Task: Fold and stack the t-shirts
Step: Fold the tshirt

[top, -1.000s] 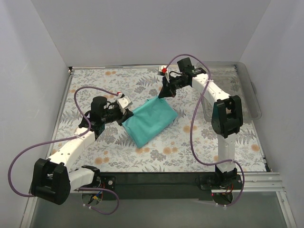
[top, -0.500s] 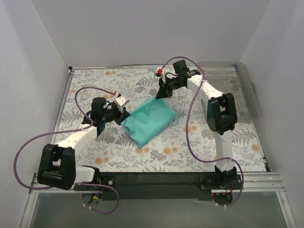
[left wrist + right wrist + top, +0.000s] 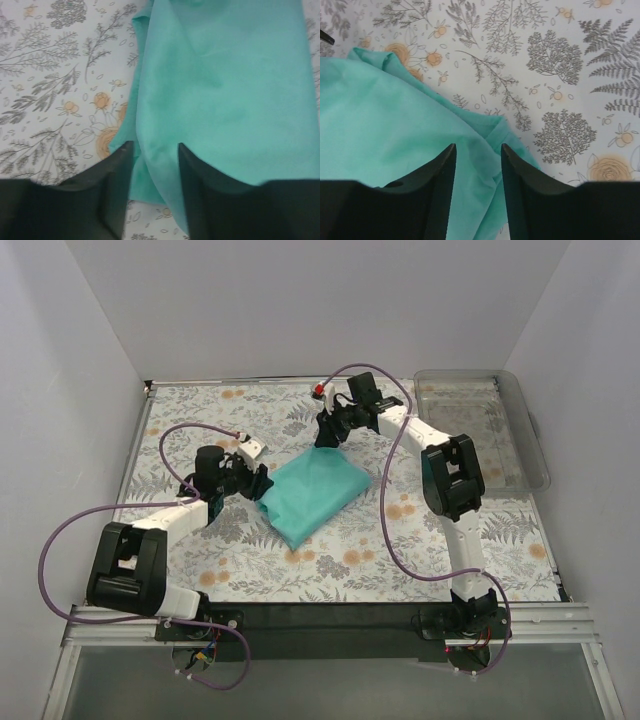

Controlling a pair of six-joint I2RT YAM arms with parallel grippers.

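The teal-green t-shirt (image 3: 315, 495) lies folded into a slanted rectangle on the flowered tabletop (image 3: 200, 410). My left gripper (image 3: 264, 483) is at its left corner. In the left wrist view its jaws (image 3: 155, 147) stand apart, with a fold of the shirt (image 3: 225, 90) between them. My right gripper (image 3: 325, 437) is at the shirt's far corner. In the right wrist view its jaws (image 3: 478, 147) also stand apart over a rumpled hem of the shirt (image 3: 385, 115). Neither gripper pinches the cloth.
A clear plastic bin (image 3: 537, 430) stands at the back right of the table. White walls close in the table on the left, back and right. Purple cables loop off both arms.
My right gripper has moved left along the shirt's far edge. My left arm has folded in toward the shirt's left corner. The shirt has kept its place and shape.
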